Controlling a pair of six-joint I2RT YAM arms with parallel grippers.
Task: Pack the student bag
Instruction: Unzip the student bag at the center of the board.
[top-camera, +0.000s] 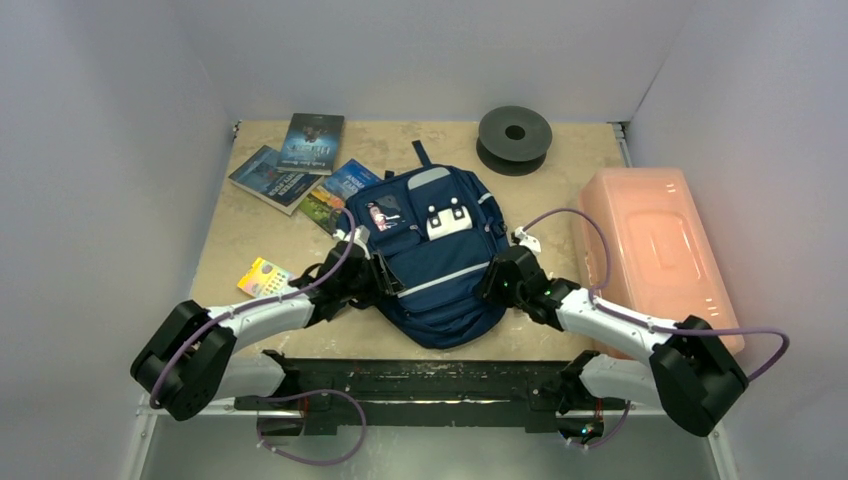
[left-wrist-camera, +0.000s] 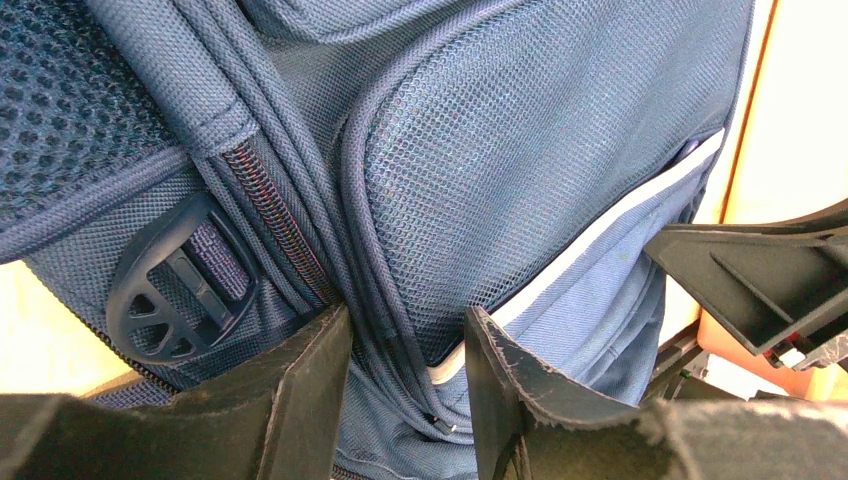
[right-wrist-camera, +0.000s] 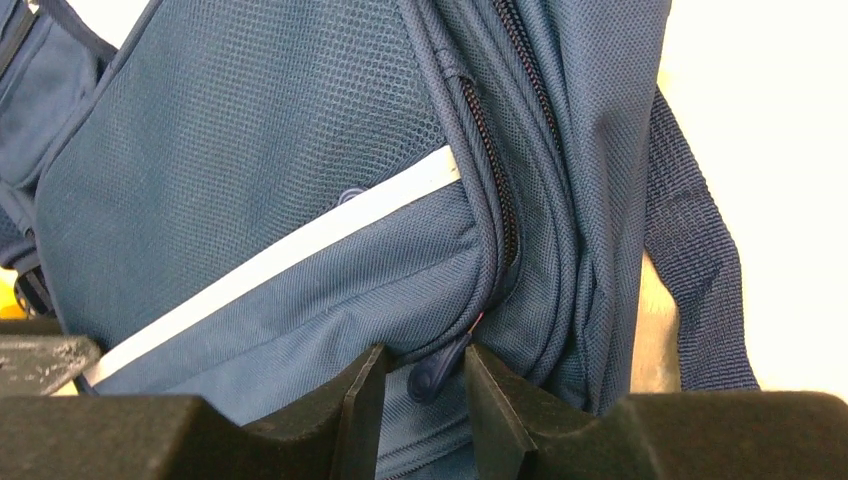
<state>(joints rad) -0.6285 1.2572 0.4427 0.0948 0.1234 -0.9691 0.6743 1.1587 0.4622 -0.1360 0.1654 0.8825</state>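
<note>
The navy student bag (top-camera: 440, 285) lies flat in the middle of the table, front pockets up, with white buckle patches. My left gripper (top-camera: 372, 272) is at the bag's left edge; in the left wrist view its jaws (left-wrist-camera: 408, 325) are part open around a bunched fold of piping and mesh fabric (left-wrist-camera: 480, 180) beside a dark plastic buckle (left-wrist-camera: 165, 295). My right gripper (top-camera: 493, 280) is at the bag's right edge; in the right wrist view its jaws (right-wrist-camera: 425, 360) stand a little apart around a dark blue zipper pull (right-wrist-camera: 432, 375) that hangs from the closed side zipper.
Three books (top-camera: 313, 140) (top-camera: 270, 178) (top-camera: 340, 190) lie at the back left, next to the bag. A small yellow card (top-camera: 263, 277) lies behind my left arm. A dark spool (top-camera: 514, 135) stands at the back. A pink translucent box (top-camera: 655, 250) fills the right side.
</note>
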